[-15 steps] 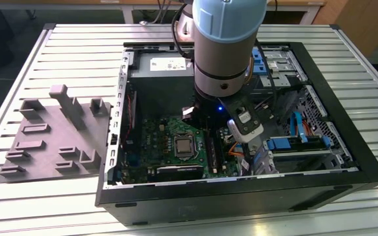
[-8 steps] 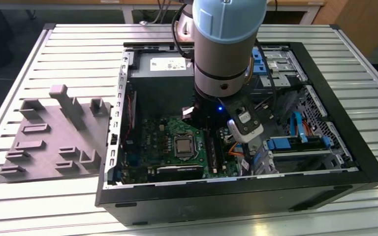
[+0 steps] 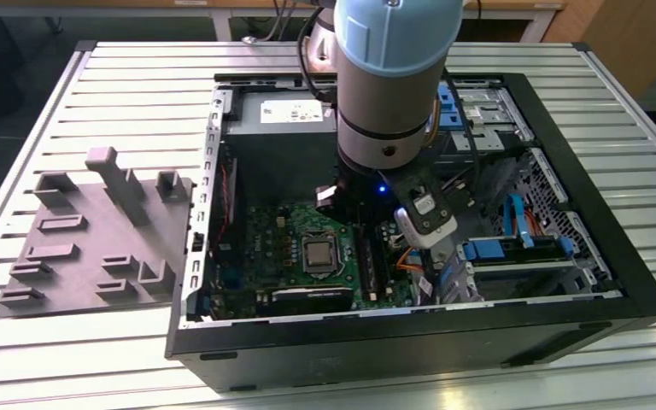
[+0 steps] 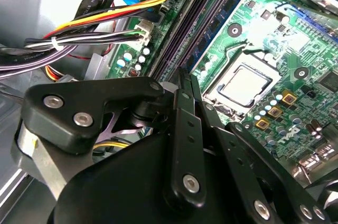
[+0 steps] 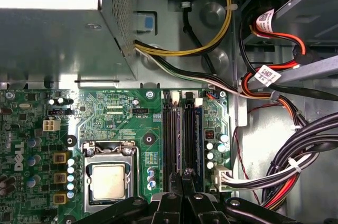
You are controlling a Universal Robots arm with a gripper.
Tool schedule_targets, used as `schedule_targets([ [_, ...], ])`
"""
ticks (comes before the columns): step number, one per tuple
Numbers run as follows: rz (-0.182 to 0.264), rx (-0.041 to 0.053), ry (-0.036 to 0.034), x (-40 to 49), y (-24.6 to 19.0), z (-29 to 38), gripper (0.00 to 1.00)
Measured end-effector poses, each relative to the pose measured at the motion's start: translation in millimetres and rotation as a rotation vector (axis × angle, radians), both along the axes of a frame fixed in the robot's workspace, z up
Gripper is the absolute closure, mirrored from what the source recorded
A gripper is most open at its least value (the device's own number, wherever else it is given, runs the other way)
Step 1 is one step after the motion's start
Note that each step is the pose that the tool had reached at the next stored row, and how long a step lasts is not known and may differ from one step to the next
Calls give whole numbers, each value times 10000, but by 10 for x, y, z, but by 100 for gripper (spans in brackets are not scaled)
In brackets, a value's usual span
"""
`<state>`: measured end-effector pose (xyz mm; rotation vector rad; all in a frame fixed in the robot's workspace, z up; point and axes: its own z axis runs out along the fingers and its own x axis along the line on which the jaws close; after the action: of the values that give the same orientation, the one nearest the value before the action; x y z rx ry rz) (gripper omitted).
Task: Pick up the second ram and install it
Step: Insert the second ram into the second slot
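Board [image 5: 121,108]: fine white lettering, too small to read.
Cable tags [image 5: 266,75]: barcode marks, not legible.
Power supply sticker [image 3: 291,111]: print unreadable.

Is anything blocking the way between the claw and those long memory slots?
Nothing visible does. In the first wrist view the gripper hangs right over the memory slots; the cable bundle lies beside them, not across. Whether it holds the second ram I cannot tell.

slatted table [image 3: 100,359], grey tray [image 3: 78,248], computer case [image 3: 419,342]
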<state>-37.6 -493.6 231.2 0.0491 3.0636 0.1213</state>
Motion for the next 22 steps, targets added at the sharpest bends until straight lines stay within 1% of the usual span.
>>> schedule_targets([
  [12,57,2,-1,0,0,-3,89],
  [22,54,12,0,0,0,-20,89],
])
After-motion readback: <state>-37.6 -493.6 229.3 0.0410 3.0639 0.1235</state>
